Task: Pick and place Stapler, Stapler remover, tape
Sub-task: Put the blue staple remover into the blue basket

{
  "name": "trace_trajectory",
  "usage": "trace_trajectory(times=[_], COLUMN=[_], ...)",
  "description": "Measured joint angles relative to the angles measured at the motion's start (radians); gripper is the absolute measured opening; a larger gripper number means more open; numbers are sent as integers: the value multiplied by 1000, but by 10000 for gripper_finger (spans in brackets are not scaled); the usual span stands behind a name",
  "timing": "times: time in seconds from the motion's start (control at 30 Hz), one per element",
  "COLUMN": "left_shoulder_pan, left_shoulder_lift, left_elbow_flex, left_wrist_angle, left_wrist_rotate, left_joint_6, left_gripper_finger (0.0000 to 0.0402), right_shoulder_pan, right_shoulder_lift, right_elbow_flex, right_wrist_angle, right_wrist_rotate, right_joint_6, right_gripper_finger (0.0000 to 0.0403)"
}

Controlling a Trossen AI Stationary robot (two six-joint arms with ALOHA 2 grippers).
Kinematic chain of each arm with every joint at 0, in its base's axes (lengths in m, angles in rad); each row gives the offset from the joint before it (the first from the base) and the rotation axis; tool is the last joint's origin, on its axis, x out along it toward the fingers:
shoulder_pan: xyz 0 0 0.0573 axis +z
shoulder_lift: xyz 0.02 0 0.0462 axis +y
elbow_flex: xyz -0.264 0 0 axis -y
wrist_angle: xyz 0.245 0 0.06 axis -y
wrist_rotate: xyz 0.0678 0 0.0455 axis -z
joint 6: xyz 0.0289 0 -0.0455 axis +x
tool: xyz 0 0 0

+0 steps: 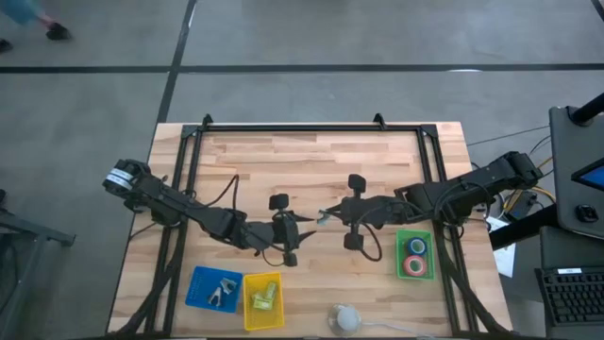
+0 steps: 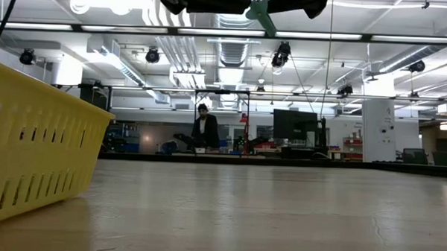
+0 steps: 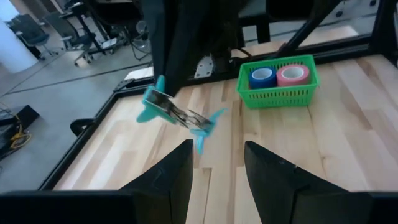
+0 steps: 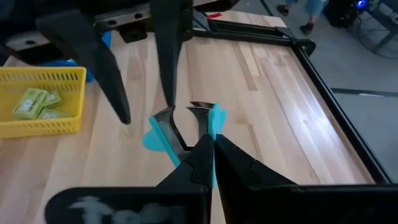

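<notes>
The wood surface point(image 1: 311, 170) is my biggest item; only the high view takes it all in, w/ both my arms meeting near the middle. The low view gives just its planks running off to a room w/ a person point(image 2: 205, 129) standing far back, plus the slatted wall of the yellow basket point(image 2: 36, 156) up close and my arms as dark shapes overhead.

Next down, the baskets along the near edge: blue basket point(image 1: 212, 288) w/ metal bits I can't ID, yellow one beside it holding green packs point(image 4: 37, 102), which show properly only in the right wrist view. Green basket point(image 1: 413, 255) sits apart on the right side. Left wrist view shows 2 tape rolls in it side by side, blue roll point(image 3: 262, 76) and pink roll point(image 3: 293, 74).

My right claw point(image 4: 211, 146) is pressed together, pinching the teal stapler remover point(image 4: 180, 130) above the surface at centre. My left claw point(image 3: 217, 162) is spread part-way, tips just short of the remover w/o touching it; that gap is clear from the left wrist view, not from above. A white roundish thing point(image 1: 345, 318) lies at the near edge; can't tell what.
</notes>
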Motion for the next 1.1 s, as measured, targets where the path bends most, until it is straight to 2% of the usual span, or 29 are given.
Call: trace_trajectory(times=[0.37, 0.83, 0.97, 1.1], left_shoulder_pan=[4, 6, 6, 6], left_shoulder_lift=[9, 8, 8, 8], left_elbow_flex=[0, 0, 0, 0], left_wrist_angle=[9, 36, 39, 43], left_wrist_rotate=[-25, -28, -28, -28], left_joint_6=[8, 13, 13, 13], left_gripper_finger=[147, 146, 128, 87], right_shoulder_pan=[6, 11, 11, 11], right_shoulder_lift=[0, 0, 0, 0], right_elbow_flex=[0, -7, -7, -7], right_wrist_angle=[63, 52, 53, 54], right_wrist_rotate=[-11, -2, 1, 1], right_joint_6=[0, 1, 1, 4], right_gripper_finger=[8, 8, 8, 8])
